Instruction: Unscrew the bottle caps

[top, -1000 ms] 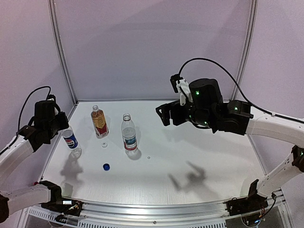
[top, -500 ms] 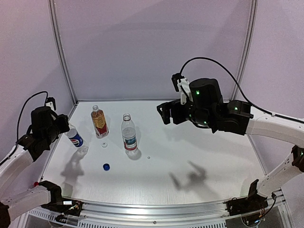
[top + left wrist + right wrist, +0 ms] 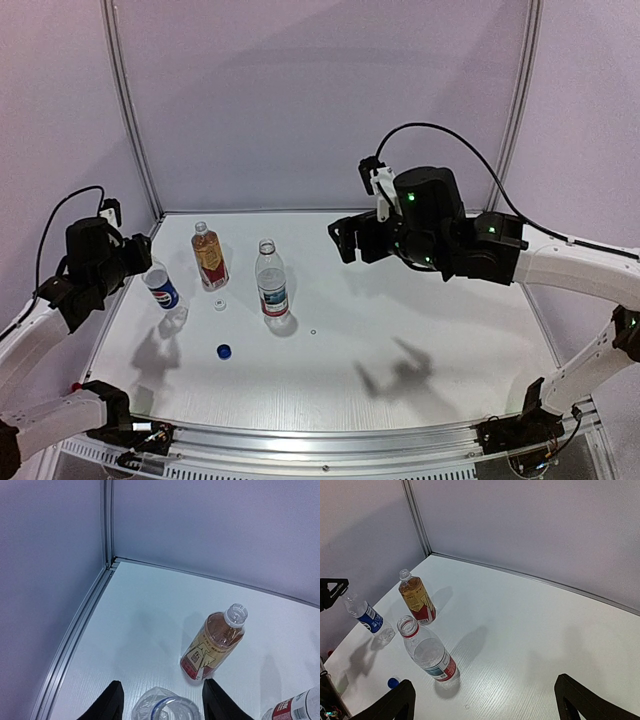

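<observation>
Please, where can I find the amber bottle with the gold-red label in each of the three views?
Top external: the amber bottle is left of centre, upright.
Left wrist: right of centre, seen from above.
Right wrist: upper left.
Shared landmark: the bottle with the red-white label, beside it in every view.

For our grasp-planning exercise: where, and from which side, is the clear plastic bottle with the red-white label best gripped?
Probably grip the red-white-labelled bottle around its labelled middle, from the right: it stands upright and round, and the amber-filled plastic bottle stands to its left.
</observation>
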{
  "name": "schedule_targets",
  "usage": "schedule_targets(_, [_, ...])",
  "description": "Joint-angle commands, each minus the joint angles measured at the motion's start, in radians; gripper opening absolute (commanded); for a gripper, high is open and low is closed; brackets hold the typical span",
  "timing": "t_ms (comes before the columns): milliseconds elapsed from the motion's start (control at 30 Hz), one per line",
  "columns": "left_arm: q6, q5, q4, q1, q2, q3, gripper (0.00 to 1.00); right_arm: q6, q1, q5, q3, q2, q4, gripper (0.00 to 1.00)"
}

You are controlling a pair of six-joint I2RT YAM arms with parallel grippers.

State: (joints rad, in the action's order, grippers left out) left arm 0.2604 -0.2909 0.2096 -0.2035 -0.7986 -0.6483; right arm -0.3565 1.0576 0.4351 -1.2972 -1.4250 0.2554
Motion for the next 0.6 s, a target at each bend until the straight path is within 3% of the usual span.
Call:
schedule_targets(0, [-0.013,0.023,0.002,0.003,-0.013,-0.053,0.53,-0.012,-0.004,0.019,-0.012,-0.005,-0.007,0.99])
schedule_targets(367, [-0.012,0.026,0.028,0.001,0.004,-0.066,0.54,-0.029,-0.003,0.023,-0.007,0.001,-0.008,0.99])
schedule_targets(567, [-0.012,0.011,0.072,0.001,0.039,-0.109,0.86,-0.080,-0.004,0.048,-0.041,0.002,0.021,0.99])
